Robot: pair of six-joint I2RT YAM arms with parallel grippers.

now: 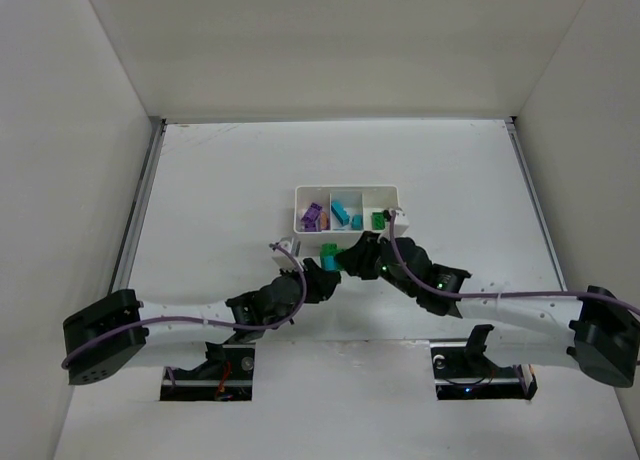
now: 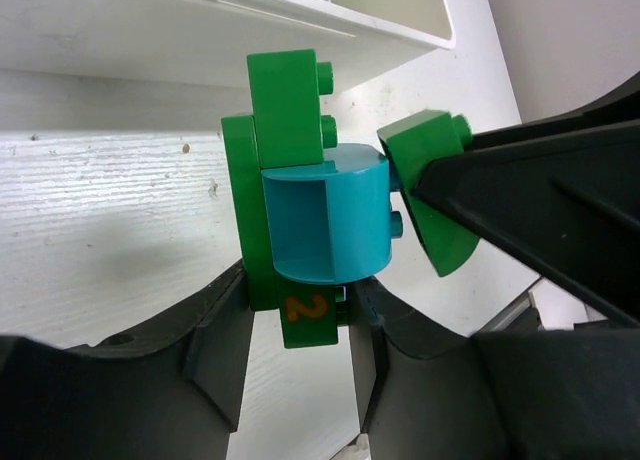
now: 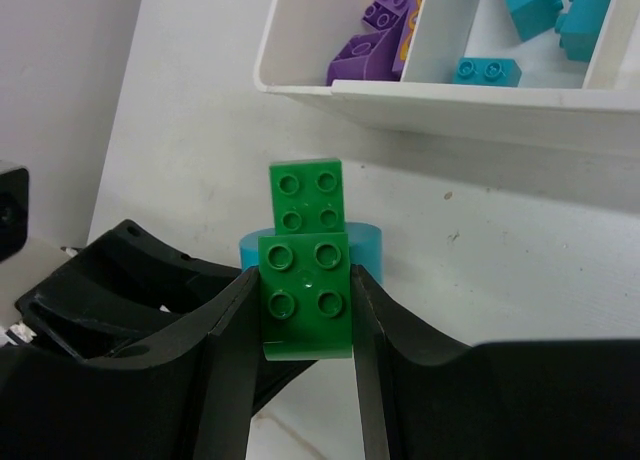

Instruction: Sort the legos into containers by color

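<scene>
Nearly closed, my left gripper [image 2: 298,355] pinches the bottom edge of a little stack [image 2: 300,210] of bricks. A flat green plate [image 2: 308,310] with an orange 2 printed on it sits between my fingers [image 2: 215,355]. A rounded blue brick [image 2: 330,225] is stuck to its face, and a second green piece [image 2: 288,105] rides above that. My right gripper [image 3: 305,325] is just as narrow, squeezing a four-stud green brick [image 3: 305,292] by its sides. That brick's edge touches the rounded blue one, though I cannot tell whether they are locked together. Both hands meet over the table [image 1: 220,170], right in front of the white tray [image 1: 297,205]. Its left compartment holds purple bricks [image 1: 312,216], the middle one blue bricks [image 1: 345,212], and the right one a sorted green brick [image 1: 378,220].
</scene>
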